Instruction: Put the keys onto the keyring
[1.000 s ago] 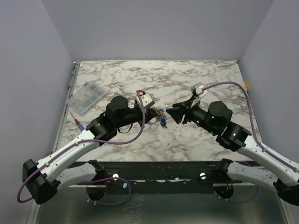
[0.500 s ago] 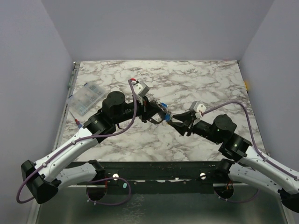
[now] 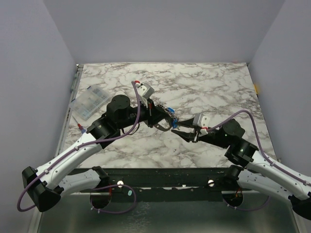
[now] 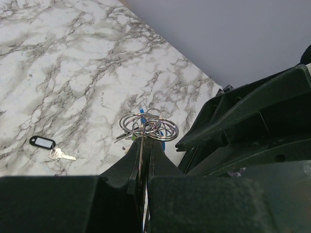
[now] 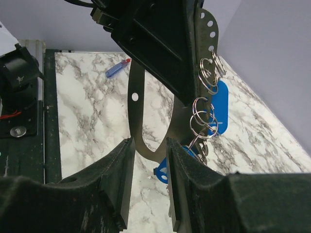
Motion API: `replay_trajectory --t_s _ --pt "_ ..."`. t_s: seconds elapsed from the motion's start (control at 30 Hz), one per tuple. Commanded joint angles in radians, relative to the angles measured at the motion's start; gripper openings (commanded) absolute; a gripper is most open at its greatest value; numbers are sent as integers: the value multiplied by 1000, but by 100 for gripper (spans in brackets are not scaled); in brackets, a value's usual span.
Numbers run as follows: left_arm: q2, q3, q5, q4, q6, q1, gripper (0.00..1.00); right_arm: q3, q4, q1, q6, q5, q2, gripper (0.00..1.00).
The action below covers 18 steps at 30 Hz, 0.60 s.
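My left gripper [image 3: 159,118] is shut on the keyring [image 5: 146,138], a thin dark metal U-shaped loop, and holds it above the table. Silver rings [image 4: 149,127] [image 5: 205,115] with blue-tagged keys [image 5: 216,104] [image 3: 170,109] hang from it. My right gripper [image 5: 148,145] faces it from the right, jaws apart, with a blue-tagged key at the fingertips; I cannot tell whether they touch it. In the top view the right gripper [image 3: 178,130] sits to the right of and slightly lower than the left one. A loose key with a black tag [image 4: 43,142] lies on the marble.
A clear compartment box [image 3: 89,102] stands at the table's left edge, with a red and blue pen-like item [image 3: 81,128] [image 5: 118,68] near it. Purple cables run along both arms. Grey walls enclose the marble table [image 3: 214,82].
The left gripper lifted the loop with its keys and now holds still. The right gripper swung left and down to the loop, and its jaws narrowed near a blue-tagged key.
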Motion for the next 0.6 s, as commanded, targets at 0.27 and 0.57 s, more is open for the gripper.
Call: replay_trajectory --t_s 0.27,0.57 --pt "-20 -25 17 20 -42 5 0 21 155 6 -60 19 -10 39" --pt "-30 -38 19 35 -51 5 0 42 170 6 -88 81 68 31"
